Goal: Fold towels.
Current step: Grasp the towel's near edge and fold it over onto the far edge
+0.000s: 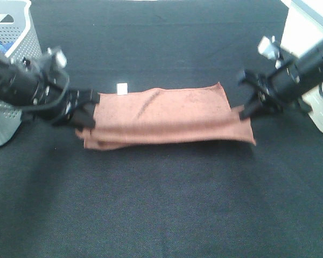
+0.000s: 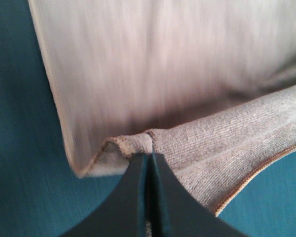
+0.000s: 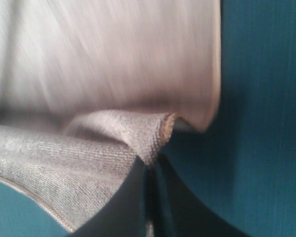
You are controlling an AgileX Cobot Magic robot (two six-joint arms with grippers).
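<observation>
A rust-brown towel (image 1: 167, 115) lies across the middle of the black table, doubled over on itself, with a small white tag (image 1: 121, 88) at its far left edge. My left gripper (image 1: 88, 114) is shut on the towel's left end; in the left wrist view the gripper (image 2: 149, 160) pinches a raised fold of the cloth (image 2: 212, 143). My right gripper (image 1: 246, 111) is shut on the towel's right end; in the right wrist view the gripper (image 3: 150, 165) pinches a lifted corner of the cloth (image 3: 133, 133). Both held corners are raised slightly above the lower layer.
A grey perforated basket (image 1: 13, 37) stands at the far left behind my left arm. A white object (image 1: 312, 37) stands at the far right behind my right arm. The black mat (image 1: 161, 204) stretches in front of the towel.
</observation>
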